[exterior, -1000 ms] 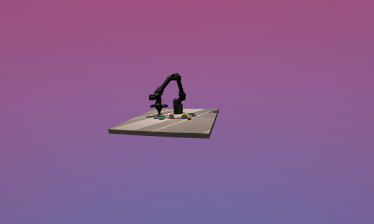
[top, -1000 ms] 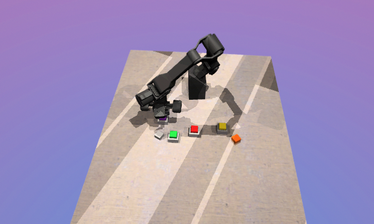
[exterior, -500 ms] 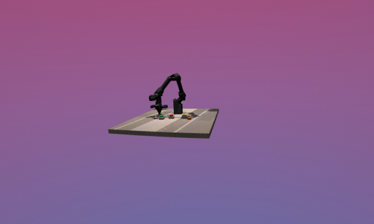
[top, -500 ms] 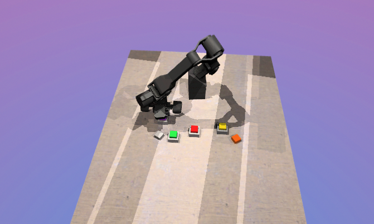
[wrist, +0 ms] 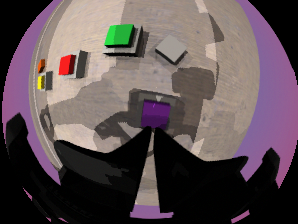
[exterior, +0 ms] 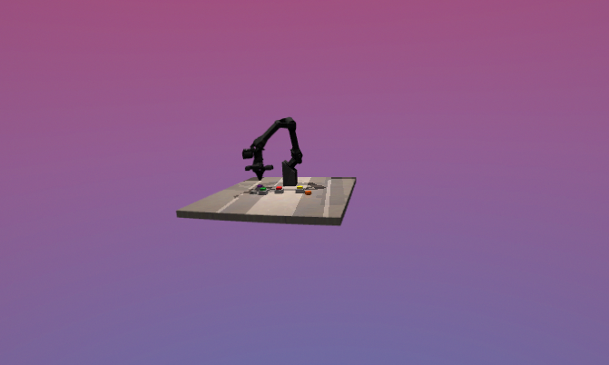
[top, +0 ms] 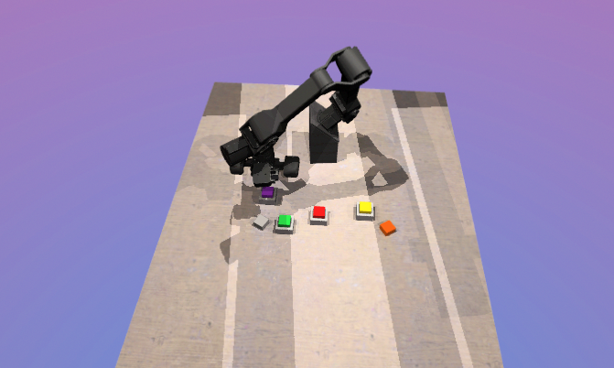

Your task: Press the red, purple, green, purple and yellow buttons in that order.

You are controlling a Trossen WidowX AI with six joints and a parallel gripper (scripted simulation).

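A striped wood-toned tabletop [top: 346, 293] floats against a purple-pink backdrop. At frame centre-left, the pincer [top: 264, 180], fingers together and empty, points straight down above the square purple button [top: 267, 192].

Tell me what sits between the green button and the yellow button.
The red button sits between the green button and the yellow button, apart from both; the top view shows this best.

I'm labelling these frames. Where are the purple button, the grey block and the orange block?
purple button [top: 267, 191]: top view, on its purple cap.
grey block [top: 261, 221]: top view, middle of its top face.
orange block [top: 387, 227]: top view, middle of its top face.
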